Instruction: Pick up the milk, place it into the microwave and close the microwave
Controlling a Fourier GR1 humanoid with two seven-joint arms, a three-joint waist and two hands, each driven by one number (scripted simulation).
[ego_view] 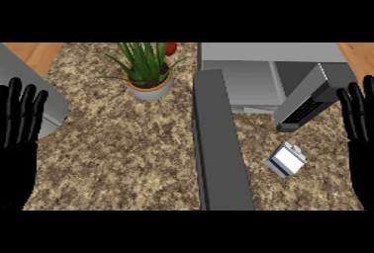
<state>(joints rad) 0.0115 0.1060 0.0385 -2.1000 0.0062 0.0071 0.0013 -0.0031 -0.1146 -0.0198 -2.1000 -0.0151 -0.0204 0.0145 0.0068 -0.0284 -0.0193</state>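
Nothing of the task was done yet, judging from how things lay. The granite counter (124,158) carried everything. The microwave (256,74) stood open, up and inward from the right hand's fingertips, its cavity bare as far as could be seen. Its door (219,148) was swung wide toward the robot, running down the view between the two hands, nearer the right one. The potted plant (150,69) sat well apart from the left hand's fingers, up and to their right, with something red behind it, too small to tell.

The left hand (18,133) rested at the left edge, fingers straight and up, holding nothing. The right hand (359,133) rested at the right edge, fingers likewise straight and spread, holding nothing.

The milk (287,159) lay on the counter, below and left of the right fingertips, near that hand but apart from it, between it and the door; it looked tipped over.

Left to do: grasp milk, place it inside, shut door. All three steps.
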